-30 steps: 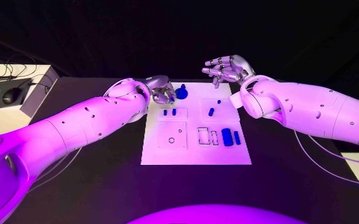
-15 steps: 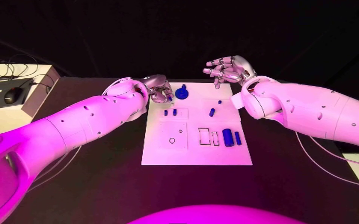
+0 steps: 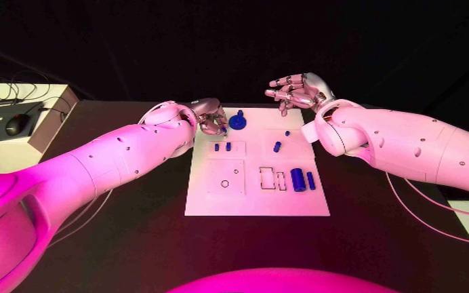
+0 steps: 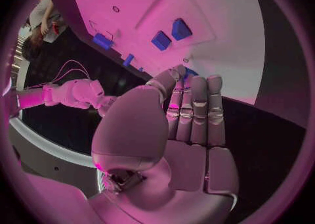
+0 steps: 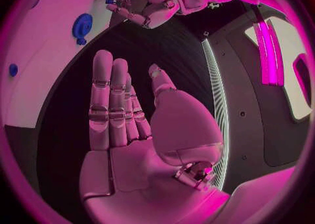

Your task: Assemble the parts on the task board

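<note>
Task board point(image 3: 256, 201): white plate flat at mid-desk point(image 3: 117, 252), with outlined recesses. Round blue part with an upright stem point(image 3: 238, 121) stands near the board's far edge, just beside the left fingers point(image 3: 219, 127); whether they touch it cannot be told from the head view. In the right wrist view the left hand's fingertips are pinched around something small and blue, too small to identify. In the left wrist view that hand's own fingers hide most of the round part; only a blue sliver shows behind them.

Two small blue parts point(image 3: 223, 147) sit side by side near the left hand point(image 3: 208, 118). A blue peg point(image 3: 276, 146) and a tiny blue dot point(image 3: 287, 132) lie toward the right hand's side. Two longer blue parts point(image 3: 301, 178) lie beside the rectangular recesses, well apart from both hands.

Right hand point(image 3: 299, 92): raised beyond the board's far right corner, fingers point(image 5: 109, 103) extended and apart, nothing in them.
</note>
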You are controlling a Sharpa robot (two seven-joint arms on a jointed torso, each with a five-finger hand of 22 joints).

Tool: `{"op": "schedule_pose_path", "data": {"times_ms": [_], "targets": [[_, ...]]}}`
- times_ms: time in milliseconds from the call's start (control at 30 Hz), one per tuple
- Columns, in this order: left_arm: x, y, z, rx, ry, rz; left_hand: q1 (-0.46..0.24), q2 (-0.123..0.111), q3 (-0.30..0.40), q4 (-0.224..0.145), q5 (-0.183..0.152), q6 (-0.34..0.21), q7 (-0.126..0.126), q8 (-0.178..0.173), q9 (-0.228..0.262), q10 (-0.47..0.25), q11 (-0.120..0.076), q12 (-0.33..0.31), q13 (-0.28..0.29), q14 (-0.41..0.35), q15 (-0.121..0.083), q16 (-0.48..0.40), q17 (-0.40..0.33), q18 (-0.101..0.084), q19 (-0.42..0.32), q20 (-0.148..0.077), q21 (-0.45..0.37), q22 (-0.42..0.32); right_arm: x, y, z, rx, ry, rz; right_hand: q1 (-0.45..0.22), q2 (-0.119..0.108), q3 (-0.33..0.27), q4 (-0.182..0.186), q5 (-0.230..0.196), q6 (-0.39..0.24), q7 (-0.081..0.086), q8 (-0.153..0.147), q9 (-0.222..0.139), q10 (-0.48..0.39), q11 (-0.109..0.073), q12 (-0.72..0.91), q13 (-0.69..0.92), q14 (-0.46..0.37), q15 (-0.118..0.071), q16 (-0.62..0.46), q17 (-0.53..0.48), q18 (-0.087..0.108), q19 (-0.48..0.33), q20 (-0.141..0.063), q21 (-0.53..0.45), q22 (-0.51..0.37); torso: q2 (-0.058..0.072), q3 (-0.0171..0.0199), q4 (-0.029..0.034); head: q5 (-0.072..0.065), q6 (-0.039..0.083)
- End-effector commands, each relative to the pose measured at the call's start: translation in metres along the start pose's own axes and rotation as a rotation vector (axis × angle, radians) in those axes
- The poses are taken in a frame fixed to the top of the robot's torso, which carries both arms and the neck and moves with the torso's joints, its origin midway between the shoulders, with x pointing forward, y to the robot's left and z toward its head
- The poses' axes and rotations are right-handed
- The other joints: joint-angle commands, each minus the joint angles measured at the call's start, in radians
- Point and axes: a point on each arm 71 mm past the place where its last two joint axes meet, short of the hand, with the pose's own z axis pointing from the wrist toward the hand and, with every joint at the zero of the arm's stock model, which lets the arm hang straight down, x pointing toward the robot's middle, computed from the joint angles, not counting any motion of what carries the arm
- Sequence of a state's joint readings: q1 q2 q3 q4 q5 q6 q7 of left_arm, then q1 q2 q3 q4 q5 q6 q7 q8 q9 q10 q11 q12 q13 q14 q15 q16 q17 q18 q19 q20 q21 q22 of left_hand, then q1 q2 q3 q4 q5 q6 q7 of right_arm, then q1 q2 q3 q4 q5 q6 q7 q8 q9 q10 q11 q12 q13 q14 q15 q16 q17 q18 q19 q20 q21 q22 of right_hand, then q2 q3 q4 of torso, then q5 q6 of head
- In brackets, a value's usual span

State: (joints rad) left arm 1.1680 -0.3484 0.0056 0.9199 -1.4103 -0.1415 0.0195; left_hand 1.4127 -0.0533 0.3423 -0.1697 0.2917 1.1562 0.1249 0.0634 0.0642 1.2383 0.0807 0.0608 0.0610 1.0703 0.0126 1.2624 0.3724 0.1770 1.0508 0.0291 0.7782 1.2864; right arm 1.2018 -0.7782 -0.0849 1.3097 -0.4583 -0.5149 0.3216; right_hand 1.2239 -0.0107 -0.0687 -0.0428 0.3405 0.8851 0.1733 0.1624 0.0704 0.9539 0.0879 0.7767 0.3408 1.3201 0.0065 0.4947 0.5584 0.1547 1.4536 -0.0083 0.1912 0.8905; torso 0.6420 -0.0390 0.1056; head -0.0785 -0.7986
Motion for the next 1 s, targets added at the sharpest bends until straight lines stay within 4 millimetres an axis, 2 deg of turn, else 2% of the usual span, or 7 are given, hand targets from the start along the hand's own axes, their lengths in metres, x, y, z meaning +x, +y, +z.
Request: {"op": "schedule_pose_path", "data": {"times_ms": [33,1000], "targets": [[0.002,-0.002,0.001,0.009,0.021,-0.002,0.000,-0.004,-0.003,0.001,-0.003,-0.003,0.007,-0.002,-0.001,-0.005,0.002,0.000,0.001,0.005,0.001,-0.007,0.001,0.015,0.009,-0.001,-0.005,0.000,0.001,0.001,0.000,-0.012,0.009,0.004,-0.001,0.008,0.001,-0.001,0.003,0.003,0.007,-0.006,0.000,-0.003,-0.008,-0.001,-0.001,-0.005,0.000,0.006,0.002,0.011,-0.007,0.000,0.005,0.001,-0.001,-0.0004,0.0012,-0.002,-0.003],[0.013,-0.001,0.003,-0.001,0.055,-0.001,0.002,-0.003,0.001,0.001,-0.004,-0.005,0.008,-0.002,-0.001,-0.006,0.003,0.001,0.001,0.003,0.001,-0.007,0.006,0.015,0.008,-0.002,-0.005,0.004,0.002,0.002,0.000,-0.013,0.011,0.006,-0.001,0.008,0.001,-0.001,0.003,0.003,0.007,-0.006,0.000,-0.003,-0.008,-0.001,-0.001,-0.005,0.000,0.006,0.002,0.011,-0.007,0.000,0.005,0.001,0.000,-0.0018,0.0007,-0.005,-0.011]]}}
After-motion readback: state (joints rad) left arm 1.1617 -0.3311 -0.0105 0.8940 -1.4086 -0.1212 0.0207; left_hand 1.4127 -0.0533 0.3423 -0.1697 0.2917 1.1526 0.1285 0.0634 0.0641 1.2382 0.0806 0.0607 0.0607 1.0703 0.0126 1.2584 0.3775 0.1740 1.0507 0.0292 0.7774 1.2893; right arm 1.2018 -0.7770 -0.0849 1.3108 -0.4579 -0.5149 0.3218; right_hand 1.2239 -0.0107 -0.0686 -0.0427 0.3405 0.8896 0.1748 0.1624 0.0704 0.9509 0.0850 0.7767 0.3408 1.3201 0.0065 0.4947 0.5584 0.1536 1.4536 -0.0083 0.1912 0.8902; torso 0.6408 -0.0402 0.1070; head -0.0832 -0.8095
